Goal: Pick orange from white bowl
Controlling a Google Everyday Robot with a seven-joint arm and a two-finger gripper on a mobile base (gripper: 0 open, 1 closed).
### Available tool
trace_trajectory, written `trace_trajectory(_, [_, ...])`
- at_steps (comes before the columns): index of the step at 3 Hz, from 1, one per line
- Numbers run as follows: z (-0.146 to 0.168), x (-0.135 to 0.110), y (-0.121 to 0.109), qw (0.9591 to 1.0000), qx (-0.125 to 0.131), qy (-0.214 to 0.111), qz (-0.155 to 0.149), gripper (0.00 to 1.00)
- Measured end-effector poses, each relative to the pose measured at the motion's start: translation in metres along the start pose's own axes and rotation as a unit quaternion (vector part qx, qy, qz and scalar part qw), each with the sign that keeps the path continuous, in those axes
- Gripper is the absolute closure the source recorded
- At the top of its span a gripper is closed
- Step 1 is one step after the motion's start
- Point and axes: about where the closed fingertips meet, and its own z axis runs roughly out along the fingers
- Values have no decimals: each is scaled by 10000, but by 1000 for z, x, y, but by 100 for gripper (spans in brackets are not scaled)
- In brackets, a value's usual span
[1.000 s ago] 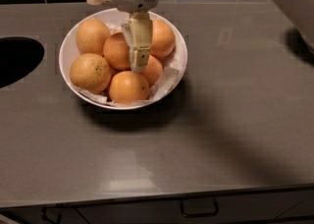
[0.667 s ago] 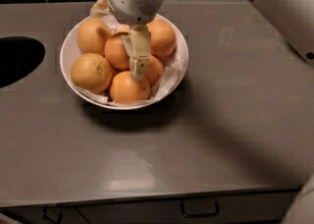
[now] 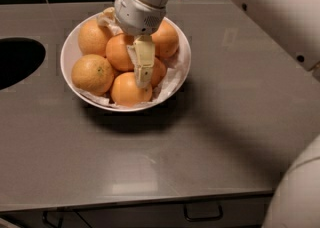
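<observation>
Low over white bowl point(image 3: 66, 54), gripper point(image 3: 144, 78), orange point(image 3: 158, 70) just beside it.

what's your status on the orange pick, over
tool down over white bowl, just above the fruit. orange right beside tool tip, not yet lifted. other oranges packed close around it.
</observation>
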Motion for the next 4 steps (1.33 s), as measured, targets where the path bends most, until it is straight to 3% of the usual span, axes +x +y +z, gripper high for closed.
trace_trajectory(1, [-3, -1, 0, 10000, 0, 1, 1, 0])
trace_trajectory(3, [-14, 0, 10, 9995, -24, 298, 134, 0])
trace_trajectory(4, [-23, -6, 9, 9989, 125, 435, 81, 0])
